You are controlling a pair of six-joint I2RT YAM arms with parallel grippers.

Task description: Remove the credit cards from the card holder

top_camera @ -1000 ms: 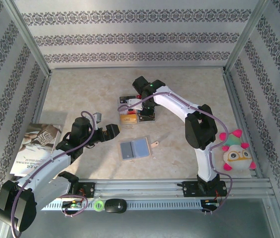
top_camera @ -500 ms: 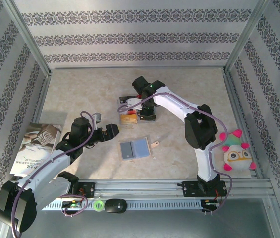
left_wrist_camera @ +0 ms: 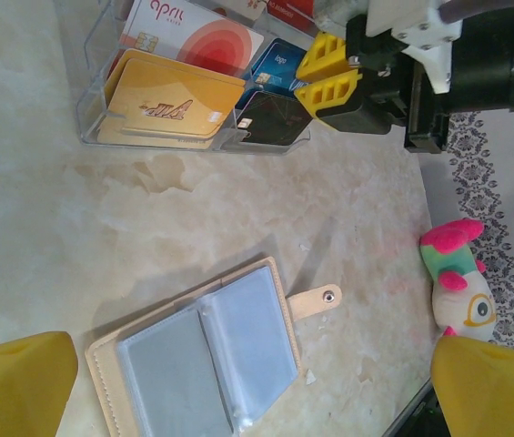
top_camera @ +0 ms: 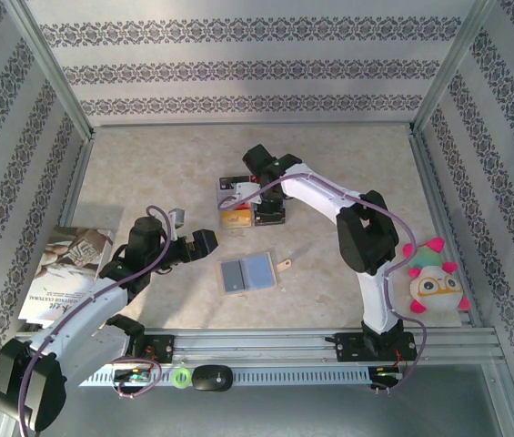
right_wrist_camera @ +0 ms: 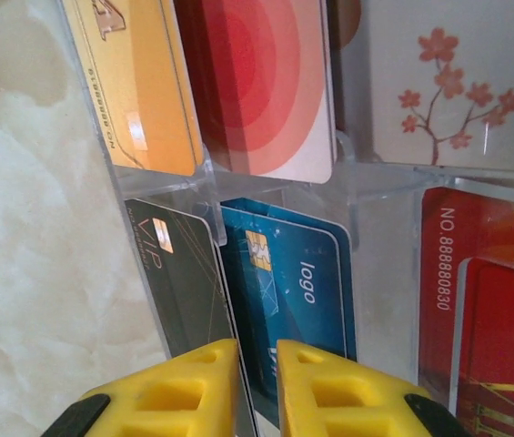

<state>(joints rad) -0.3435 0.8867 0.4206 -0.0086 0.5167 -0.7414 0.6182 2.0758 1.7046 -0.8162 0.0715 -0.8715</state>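
The card holder (top_camera: pixel 247 272) lies open and flat mid-table, tan with grey-blue sleeves (left_wrist_camera: pixel 202 355) and a strap tab (left_wrist_camera: pixel 316 300); the sleeves look empty. Credit cards sit in a clear tray (top_camera: pixel 231 205) behind it. My right gripper (top_camera: pixel 266 211) hangs over that tray. Its yellow fingers (right_wrist_camera: pixel 257 355) stand a narrow gap apart above a blue card (right_wrist_camera: pixel 302 273), beside a black VIP card (right_wrist_camera: pixel 179 282), and clamp nothing. My left gripper (top_camera: pixel 206 243) is wide open just left of the card holder, holding nothing (left_wrist_camera: pixel 257 391).
A printed booklet (top_camera: pixel 65 269) lies at the left edge and a plush toy (top_camera: pixel 431 278) at the right. Orange, red and blossom-print cards fill the tray's other slots (right_wrist_camera: pixel 138 82). The metal rail (top_camera: pixel 275 341) runs along the near edge.
The right gripper's fingers have parted slightly over the tray and the arm has eased a little towards the tray's left. The left arm has barely moved.
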